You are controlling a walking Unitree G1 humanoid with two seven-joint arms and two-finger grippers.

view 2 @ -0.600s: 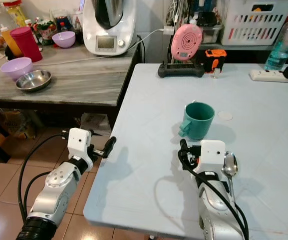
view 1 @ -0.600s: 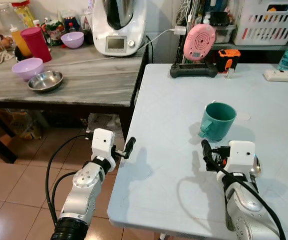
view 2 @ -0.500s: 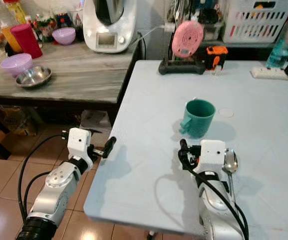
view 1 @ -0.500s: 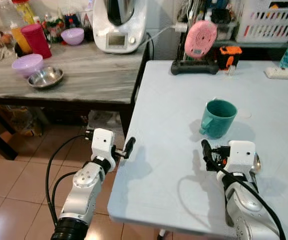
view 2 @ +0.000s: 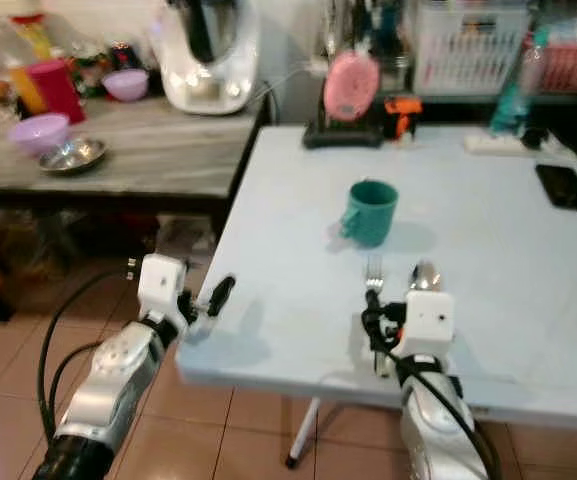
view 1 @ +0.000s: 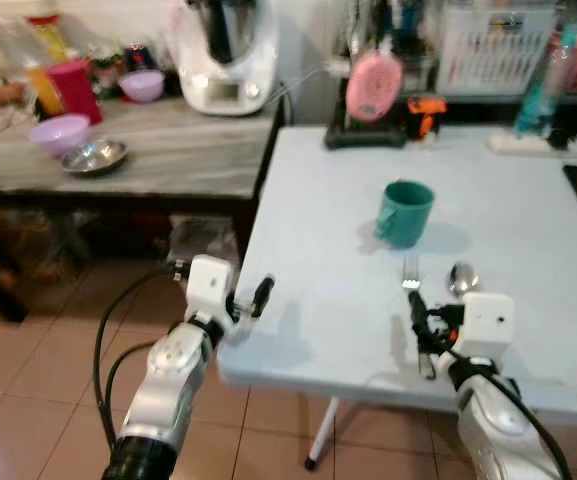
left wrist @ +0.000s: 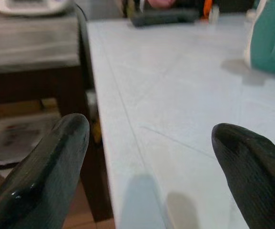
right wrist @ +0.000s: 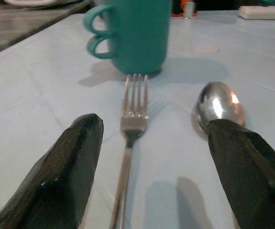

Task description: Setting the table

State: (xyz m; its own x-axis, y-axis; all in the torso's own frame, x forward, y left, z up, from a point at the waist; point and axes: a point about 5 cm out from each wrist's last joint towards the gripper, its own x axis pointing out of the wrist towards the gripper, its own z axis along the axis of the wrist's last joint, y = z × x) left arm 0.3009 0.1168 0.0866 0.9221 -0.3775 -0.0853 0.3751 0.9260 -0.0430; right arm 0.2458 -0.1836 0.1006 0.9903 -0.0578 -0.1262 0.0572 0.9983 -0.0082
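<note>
Here the right gripper [right wrist: 154, 167] hangs spread over the fork [right wrist: 130, 126], spoon [right wrist: 219, 107] beside it, teal mug [view 1: 405, 211] at centre frame. The left gripper [left wrist: 151, 171], fingers apart, faces the table [left wrist: 185, 95] edge.

Pale table [view 1: 318, 220], green mug [view 1: 405, 211], fork [right wrist: 130, 129], spoon [right wrist: 218, 106]

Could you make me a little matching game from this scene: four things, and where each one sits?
Things:
1. green mug
2. fork
3. steel bowl
4. phone

Places:
A. on the grey side counter, beside a purple bowl
B. near the pale table's right edge
C. mid-table, behind the cutlery
D. flat on the table beside the spoon, ahead of the open right tool

Pairs: 1-C, 2-D, 3-A, 4-B
</note>
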